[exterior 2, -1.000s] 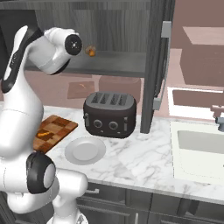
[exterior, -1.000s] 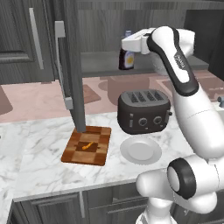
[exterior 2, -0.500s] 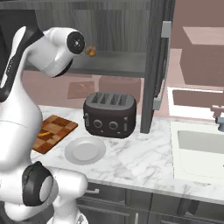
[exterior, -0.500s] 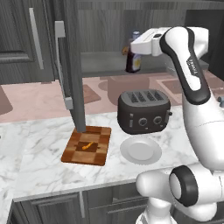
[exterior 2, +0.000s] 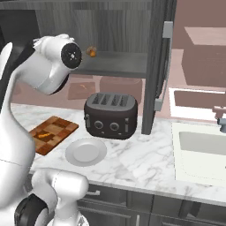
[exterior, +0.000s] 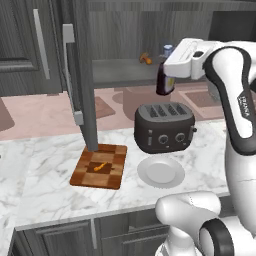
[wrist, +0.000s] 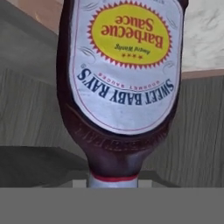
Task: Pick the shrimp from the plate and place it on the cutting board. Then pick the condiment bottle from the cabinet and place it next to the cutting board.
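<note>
Gripper clamped on the bottle, held upright in the air above the toaster, so the board with shrimp lies down and left, free counter beside it.

Even, soft rendered light, faint shadows on the marble counter, no glare, slightly blurry hand view
</note>
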Controlling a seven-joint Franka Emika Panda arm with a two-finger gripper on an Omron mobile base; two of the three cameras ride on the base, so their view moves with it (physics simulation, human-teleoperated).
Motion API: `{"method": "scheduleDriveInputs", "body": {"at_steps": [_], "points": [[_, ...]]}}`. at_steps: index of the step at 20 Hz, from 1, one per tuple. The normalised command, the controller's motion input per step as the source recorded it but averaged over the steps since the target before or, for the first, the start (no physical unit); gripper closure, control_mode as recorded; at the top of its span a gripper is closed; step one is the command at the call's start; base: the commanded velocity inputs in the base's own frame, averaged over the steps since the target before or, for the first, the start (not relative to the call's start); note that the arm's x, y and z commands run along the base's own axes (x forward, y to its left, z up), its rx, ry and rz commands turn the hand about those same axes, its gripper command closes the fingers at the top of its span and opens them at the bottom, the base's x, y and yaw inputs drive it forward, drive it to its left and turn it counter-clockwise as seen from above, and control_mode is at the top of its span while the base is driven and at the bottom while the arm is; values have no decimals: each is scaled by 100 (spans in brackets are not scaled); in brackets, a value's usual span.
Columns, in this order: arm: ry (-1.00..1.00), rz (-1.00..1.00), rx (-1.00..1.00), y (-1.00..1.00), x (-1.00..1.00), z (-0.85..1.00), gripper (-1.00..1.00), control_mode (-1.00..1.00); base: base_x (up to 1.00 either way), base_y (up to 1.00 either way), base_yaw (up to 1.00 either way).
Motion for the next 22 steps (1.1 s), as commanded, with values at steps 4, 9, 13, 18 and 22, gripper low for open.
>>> {"method": "scheduleDriveInputs", "body": {"at_steps": [4, 9, 13, 18, 22], "points": [[0, 0, 1, 0, -93, 0, 100, -100, 0, 0, 0], [0, 0, 2, 0, -92, 0, 100, -100, 0, 0, 0], [0, 0, 3, 0, -93, 0, 100, -100, 0, 0, 0], [4, 0, 5, 0, -92, 0, 100, -100, 0, 0, 0], [4, 0, 3, 0, -86, 0, 100, -100, 0, 0, 0]]}}
